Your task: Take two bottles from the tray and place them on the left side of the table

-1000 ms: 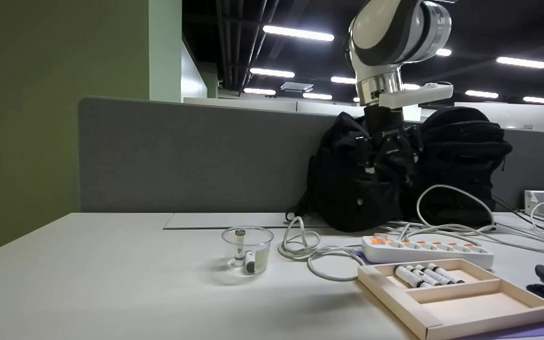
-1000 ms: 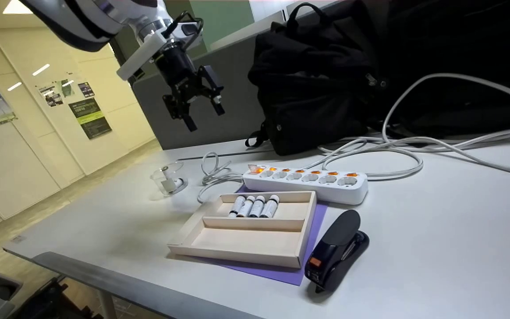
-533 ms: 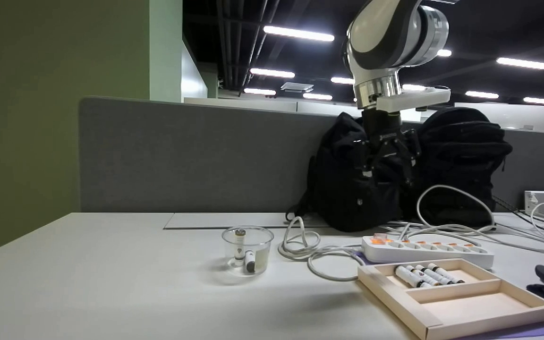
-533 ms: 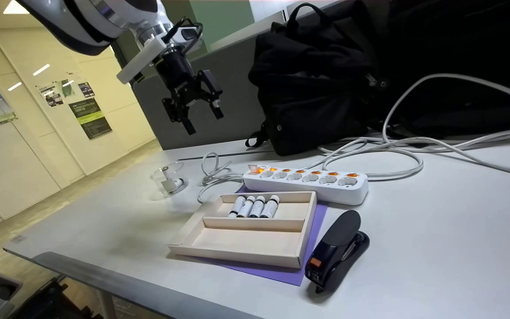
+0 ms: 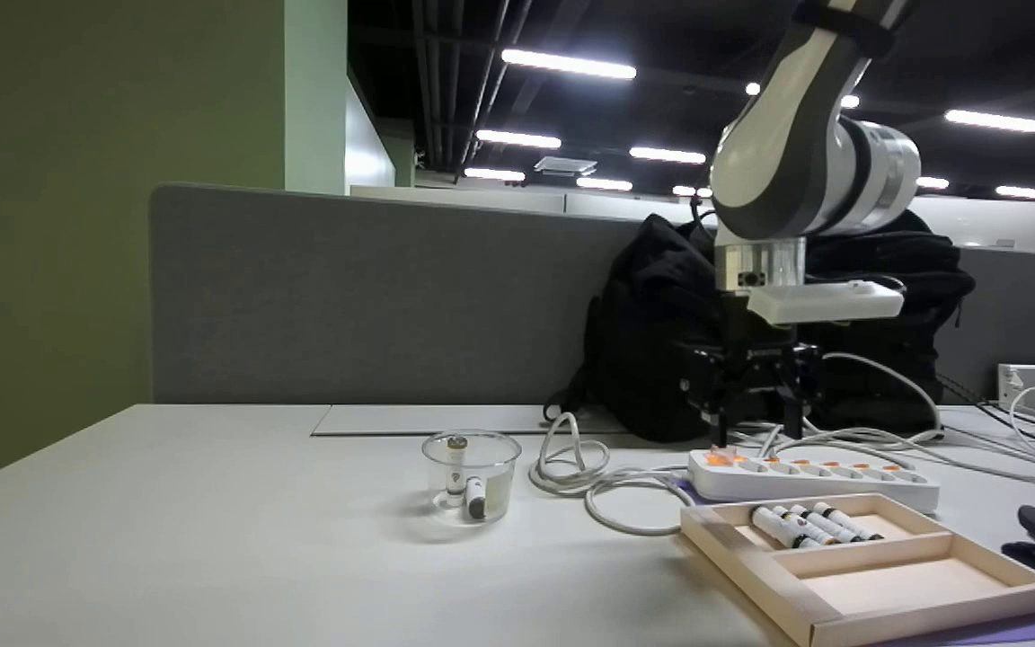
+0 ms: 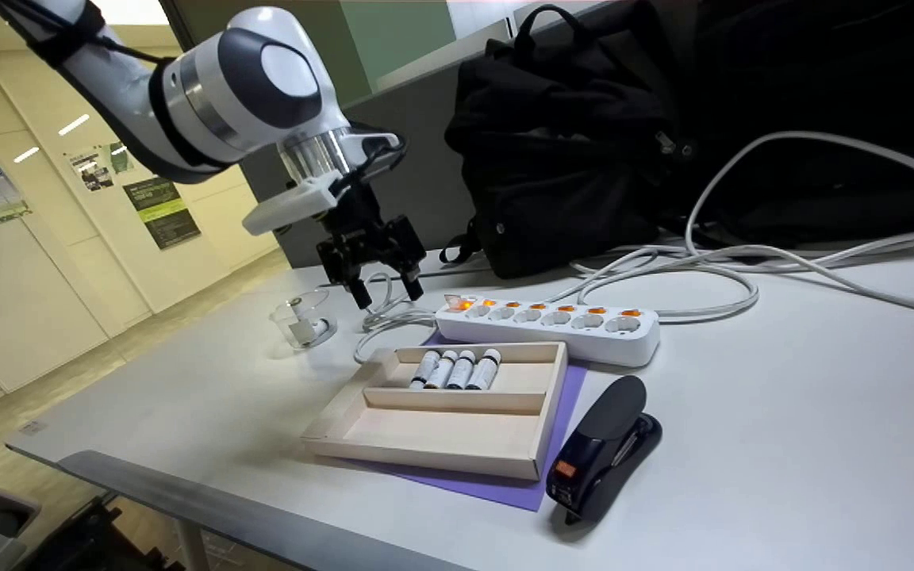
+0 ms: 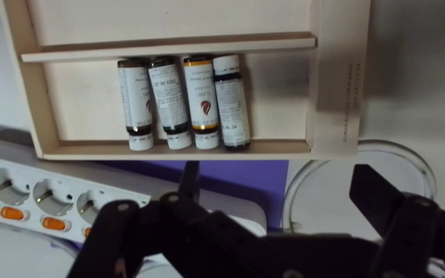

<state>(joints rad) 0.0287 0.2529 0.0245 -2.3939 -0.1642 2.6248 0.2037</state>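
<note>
Several small bottles with white labels and white caps lie side by side in one compartment of the tan wooden tray (image 6: 425, 458). They show in both exterior views (image 5: 778, 527) (image 6: 461, 369) and in the wrist view (image 7: 201, 92). The tray's wide end also shows in the wrist view (image 7: 340, 77). Two more bottles (image 5: 455, 467) (image 5: 476, 497) are in a clear plastic cup (image 5: 499, 494) on the white table (image 5: 212, 557). My gripper (image 5: 756, 431) is open and empty, above the power strip's end and the cable behind the tray. Its spread fingers show in the wrist view (image 7: 276, 172).
A white power strip (image 6: 552, 333) lies right behind the tray, with grey cables (image 6: 727, 274) looping around. A purple sheet (image 6: 505, 492) is under the tray. A black stapler-like object (image 6: 604, 452) sits beside it. Black backpacks (image 5: 679, 359) lean on the grey partition (image 5: 374, 296).
My gripper has come down a good way toward the table and shifted slightly toward the power strip and tray. It stays open. The bottles, tray and cup have not moved.
</note>
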